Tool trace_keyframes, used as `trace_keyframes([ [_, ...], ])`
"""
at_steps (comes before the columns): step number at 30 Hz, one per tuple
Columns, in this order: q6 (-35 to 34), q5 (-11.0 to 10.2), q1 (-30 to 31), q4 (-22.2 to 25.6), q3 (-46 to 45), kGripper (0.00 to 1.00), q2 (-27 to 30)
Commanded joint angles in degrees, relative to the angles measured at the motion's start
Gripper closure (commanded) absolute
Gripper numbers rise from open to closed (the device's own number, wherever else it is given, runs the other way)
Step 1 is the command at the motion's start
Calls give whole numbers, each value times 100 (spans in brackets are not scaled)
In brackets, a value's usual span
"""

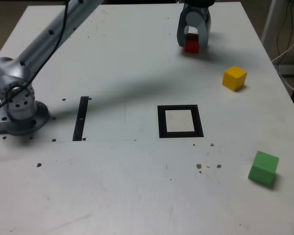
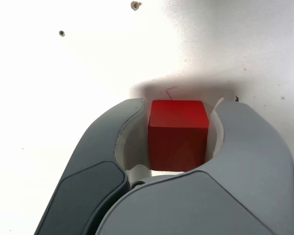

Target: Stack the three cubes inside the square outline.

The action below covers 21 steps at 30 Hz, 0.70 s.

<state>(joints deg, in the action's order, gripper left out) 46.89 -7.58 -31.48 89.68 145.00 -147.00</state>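
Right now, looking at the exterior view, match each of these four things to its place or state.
Things:
1 red cube
2 yellow cube
3 green cube
4 square outline

Places or states:
A empty, mid-table
B nearest the camera, at the view's right
C between the gripper's jaws
D loose, between the red and green cubes

Pairs: 1-C, 2-D, 3-B, 4-A

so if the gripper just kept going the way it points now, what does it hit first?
The gripper points down, shut on the red cube, so the table under the cube comes first. Whether the cube already rests on it is unclear.
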Motion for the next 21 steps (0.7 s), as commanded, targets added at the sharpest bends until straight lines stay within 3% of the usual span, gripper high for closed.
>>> trace_keyframes([
  [1,4,16,11,63,19,70,51],
  [10,-105,89,116,94,-468,70,650],
  [21,-768,138,610,-112,-2259,70,1984],
])
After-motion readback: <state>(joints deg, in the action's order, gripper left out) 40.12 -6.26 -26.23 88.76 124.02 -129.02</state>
